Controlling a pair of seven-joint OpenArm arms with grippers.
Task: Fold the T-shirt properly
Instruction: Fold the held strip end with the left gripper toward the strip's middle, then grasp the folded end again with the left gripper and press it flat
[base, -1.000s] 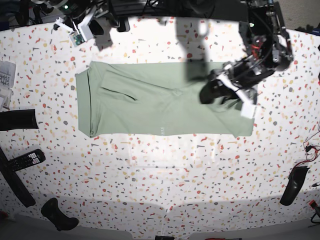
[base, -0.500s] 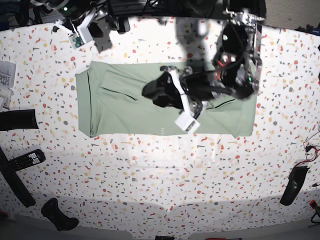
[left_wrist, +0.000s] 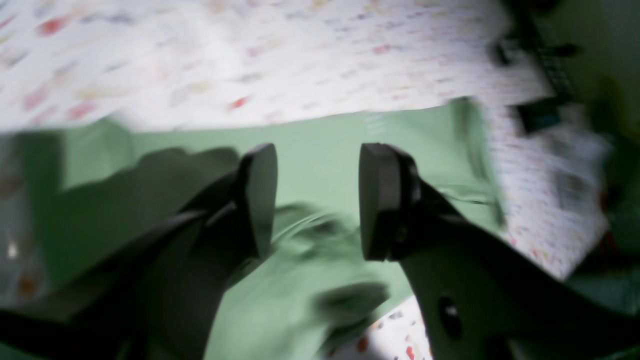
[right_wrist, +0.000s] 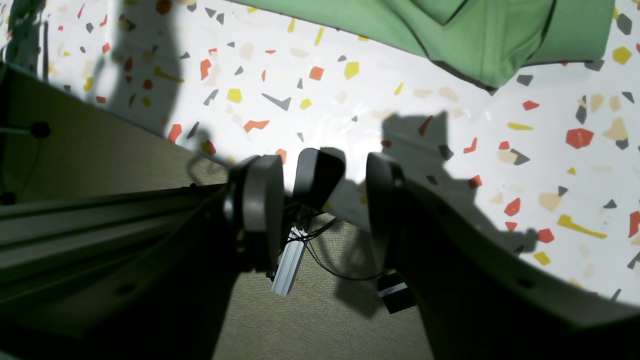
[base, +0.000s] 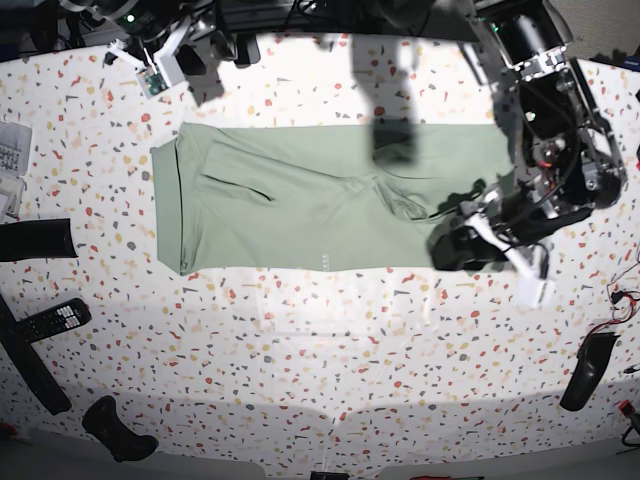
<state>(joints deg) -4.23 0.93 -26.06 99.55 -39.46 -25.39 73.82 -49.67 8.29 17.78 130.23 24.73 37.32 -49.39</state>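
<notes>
Your left claw (left_wrist: 317, 200) stands with its jaws apart and nothing between them, hanging over the near right end of the T-shirt (base: 300, 200), where the cloth is bunched beneath it. Your right claw (right_wrist: 320, 200), jaws also apart and empty, sits off the far left corner of the speckled tabletop (base: 320, 340). The T-shirt lies folded into a long band across the tabletop's far half.

Terrazzo-speckled table (base: 300, 350), perhaps carpeted floor (right_wrist: 310, 320)

base overhead; wrist views close, oblique; all share t-shirt (base: 300, 200).
</notes>
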